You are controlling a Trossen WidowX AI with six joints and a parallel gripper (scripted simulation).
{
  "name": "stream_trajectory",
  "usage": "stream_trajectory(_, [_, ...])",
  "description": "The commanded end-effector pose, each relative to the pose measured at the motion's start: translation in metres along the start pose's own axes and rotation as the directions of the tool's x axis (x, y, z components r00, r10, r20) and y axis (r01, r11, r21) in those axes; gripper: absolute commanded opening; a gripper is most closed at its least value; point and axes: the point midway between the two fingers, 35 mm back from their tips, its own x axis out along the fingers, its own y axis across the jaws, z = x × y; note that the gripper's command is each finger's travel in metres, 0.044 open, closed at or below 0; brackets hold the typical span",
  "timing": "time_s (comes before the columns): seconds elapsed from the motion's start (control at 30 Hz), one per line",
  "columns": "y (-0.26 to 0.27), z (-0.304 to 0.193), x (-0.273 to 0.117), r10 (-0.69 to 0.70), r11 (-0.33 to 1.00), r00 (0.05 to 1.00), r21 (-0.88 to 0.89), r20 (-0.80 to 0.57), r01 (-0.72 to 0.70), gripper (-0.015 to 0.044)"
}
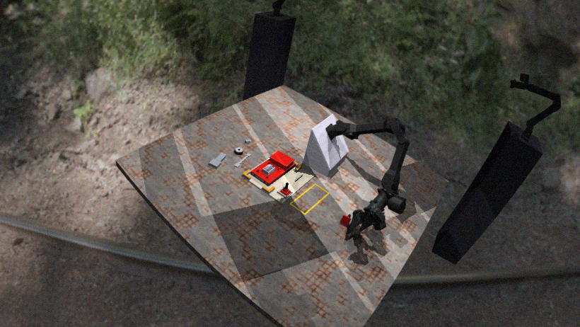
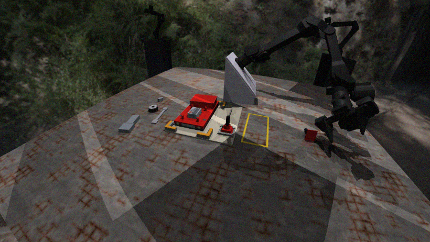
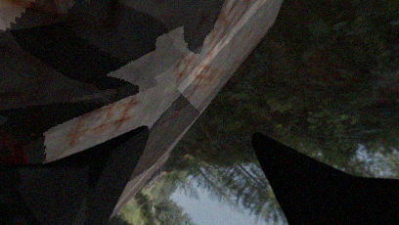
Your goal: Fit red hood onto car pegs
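Observation:
The red car chassis (image 1: 263, 175) (image 2: 189, 120) sits in its jig, with the grey engine block (image 1: 268, 168) (image 2: 194, 112) on its deck and short red pegs around it. A small red piece (image 1: 345, 220) (image 2: 310, 135) that looks like the hood stands tipped on the table beyond the yellow outline, a black knob at its side. Its holes cannot be made out. Some red shows at the left edge of the wrist view. My gripper (image 1: 365, 231) (image 2: 346, 136) (image 3: 201, 133) is open and empty, above the table. The red piece is just outside its nearer finger.
A red base with a black upright stick (image 1: 286, 189) (image 2: 227, 128) stands beside the chassis. The yellow outline (image 1: 298, 208) (image 2: 268, 132) lies between it and the red piece. A white wedge (image 1: 322, 156) (image 2: 237, 87) carries the arm. Grey blocks (image 2: 127, 127), a wheel (image 2: 152, 108) and a link (image 2: 159, 115) lie beyond the chassis.

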Motion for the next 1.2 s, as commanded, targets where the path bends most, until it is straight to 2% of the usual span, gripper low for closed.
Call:
stream_trajectory(0.0, [-0.004, -0.032, 0.014, 0.035, 0.997, 0.999, 0.074, -0.04, -0.032, 0.044])
stream_trajectory(0.37, [0.031, -0.126, 0.058, 0.241, 0.927, 0.954, 0.335, -0.18, -0.171, 0.044])
stream_trajectory(0.7, [0.08, -0.23, 0.073, 0.493, 0.733, 0.82, 0.646, -0.29, -0.213, 0.044])
stream_trajectory(0.9, [0.11, -0.286, 0.064, 0.639, 0.558, 0.707, 0.815, -0.303, -0.155, 0.044])
stream_trajectory(1.17, [0.158, -0.357, 0.037, 0.816, 0.184, 0.536, 0.977, -0.215, 0.11, 0.044])
